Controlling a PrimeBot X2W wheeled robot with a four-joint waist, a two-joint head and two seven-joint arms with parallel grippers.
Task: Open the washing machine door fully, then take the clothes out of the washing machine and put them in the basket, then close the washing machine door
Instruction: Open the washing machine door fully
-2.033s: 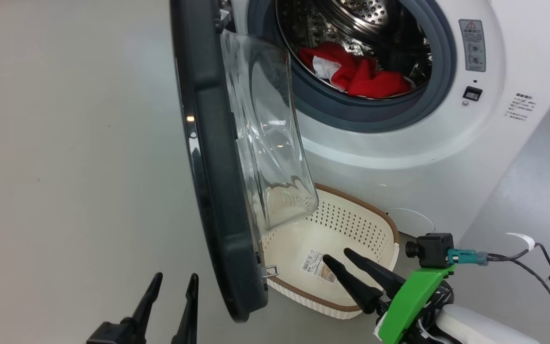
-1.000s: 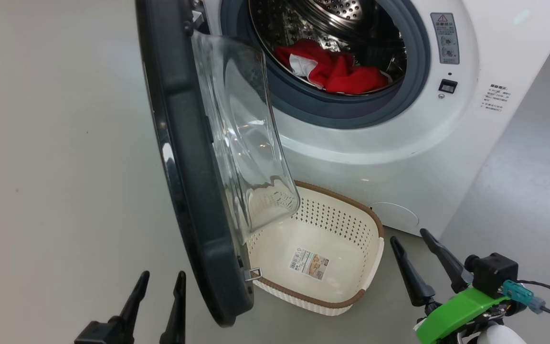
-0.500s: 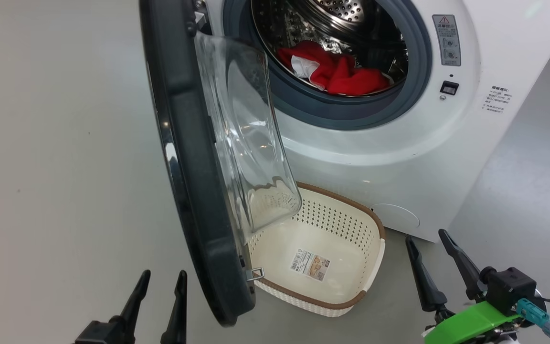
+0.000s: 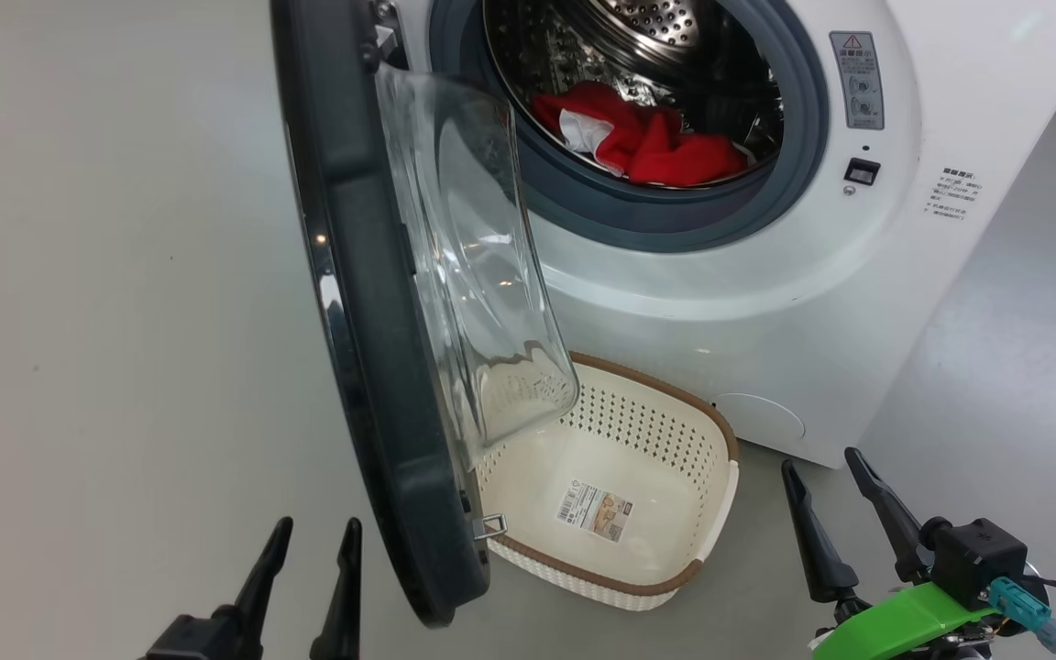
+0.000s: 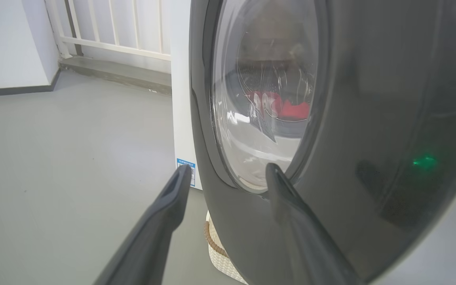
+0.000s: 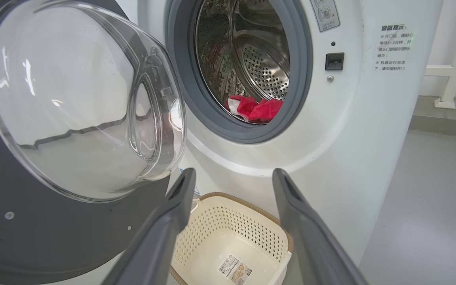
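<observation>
- Clothes (image 4: 647, 147) of soft red fabric with white patches lie heaped at the front bottom of the perforated steel drum (image 4: 675, 27), just behind the grey rubber gasket (image 4: 583, 209).
- The big white front-loading washing machine (image 4: 766, 302) has its mouth fully exposed.
- The large round door with a glossy black rim (image 4: 372, 385) and a bulging clear glass bowl (image 4: 482, 275) is swung out on the left, edge-on to the head view.
- The cream perforated plastic basket with a brown woven-look rim (image 4: 638, 583) sits on the grey floor (image 4: 125, 275) against the machine's front. It is below the opening, partly under the glass bowl, and holds nothing but a paper label (image 4: 594, 510).
- The left gripper (image 4: 319, 524) is spread wide and holds nothing, just beside the door's outer face. Whether a finger touches the rim I cannot tell.
- The right gripper (image 4: 819, 458) is likewise wide open and empty, low beside the basket, pointing toward the machine.
- The door looks not yet fully open, so opening it seems to be the step in hand.
- The next move likely calls for the left gripper to close and move up to the door's outer face, while the right gripper stays still.
</observation>
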